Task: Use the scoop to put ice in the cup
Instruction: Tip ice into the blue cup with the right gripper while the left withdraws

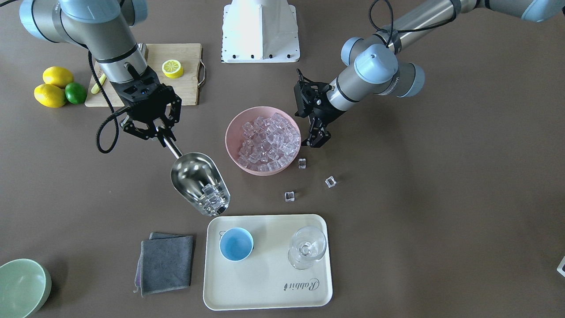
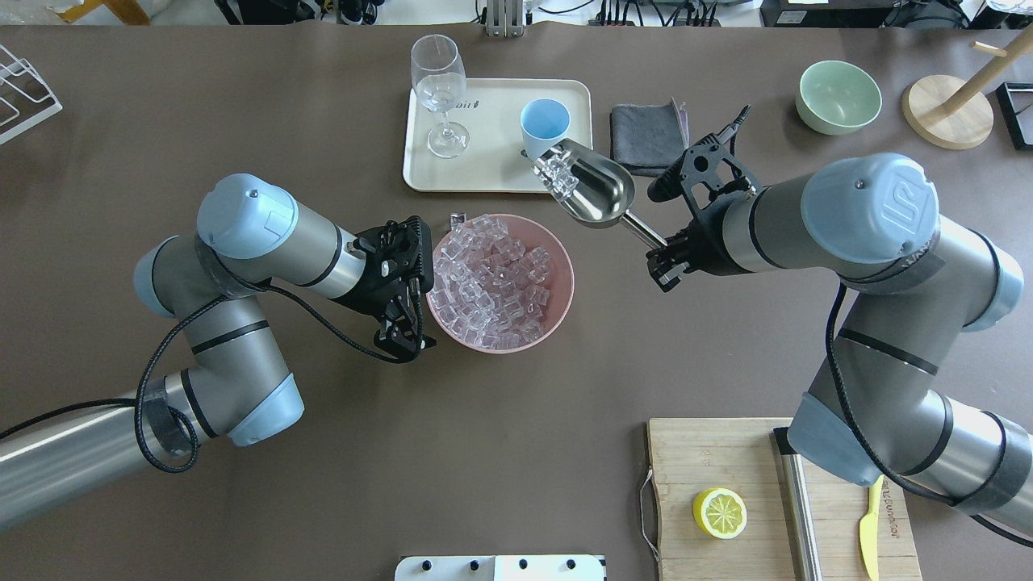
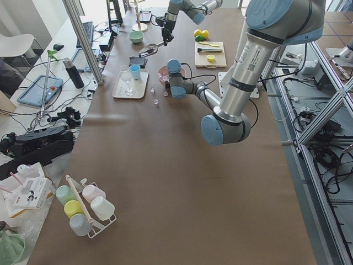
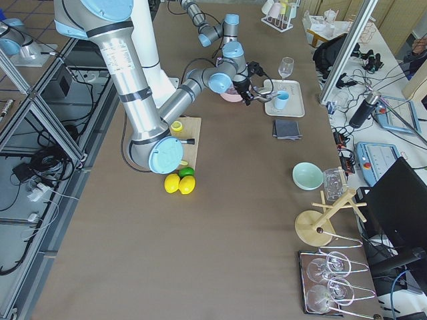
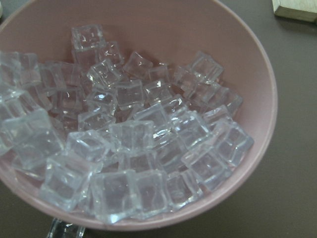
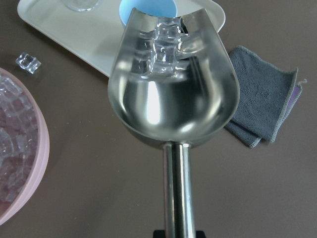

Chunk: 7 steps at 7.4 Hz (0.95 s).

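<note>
Right tool (image 2: 663, 252) holds scoop (image 2: 599, 194) with ice (image 2: 558, 176) just beside cup (image 2: 545, 121)

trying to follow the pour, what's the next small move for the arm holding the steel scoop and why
Probably ease the right gripper forward so the lip of the shiny steel scoop sits over the small light-blue cup, then tip. The clear ice cubes are already crowded at the lip, but in the front view it stops short of the cup.
</note>
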Tool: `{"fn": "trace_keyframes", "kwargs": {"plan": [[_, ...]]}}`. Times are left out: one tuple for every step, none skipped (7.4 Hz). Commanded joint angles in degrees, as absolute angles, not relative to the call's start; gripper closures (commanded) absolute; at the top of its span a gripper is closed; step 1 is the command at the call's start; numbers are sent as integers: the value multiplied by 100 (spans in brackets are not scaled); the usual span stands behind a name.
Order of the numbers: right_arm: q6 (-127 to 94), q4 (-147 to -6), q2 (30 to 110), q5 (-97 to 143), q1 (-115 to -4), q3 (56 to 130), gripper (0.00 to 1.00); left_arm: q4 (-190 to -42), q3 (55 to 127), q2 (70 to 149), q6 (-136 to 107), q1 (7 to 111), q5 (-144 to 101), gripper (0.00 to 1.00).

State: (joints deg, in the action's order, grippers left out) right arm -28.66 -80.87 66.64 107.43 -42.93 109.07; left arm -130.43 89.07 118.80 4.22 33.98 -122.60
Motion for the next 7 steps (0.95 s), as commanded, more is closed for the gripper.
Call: {"fn": "trace_keyframes", "kwargs": {"plan": [[-2717,-8723,6207,11047,-4474,10573,100,-13008,9489,11385,439,3436,-12331,1],[-2498,-9163,5961,11065,-4491,10565,100,-12808,9762,11182,457,3593,-12366,1],[-2200,-9585,5741,11074,-4526,10521,100,-12127,10261,11093,457,3664,-12523,1],[-1797,-9980,5435,11205,-4639,10294,100,-11067,10788,11092,561,3804,-12524,1],[-1636,-10028,5284,11354,-4754,10092,100,-10517,11054,11005,902,3980,-12516,1],[-1365,-10194,5021,11408,-4859,9794,100,-10199,11135,10839,940,4303,-12533,1],[-1110,-10361,4723,11513,-4965,9417,100,-9769,11162,10767,940,4515,-12551,1]]}}
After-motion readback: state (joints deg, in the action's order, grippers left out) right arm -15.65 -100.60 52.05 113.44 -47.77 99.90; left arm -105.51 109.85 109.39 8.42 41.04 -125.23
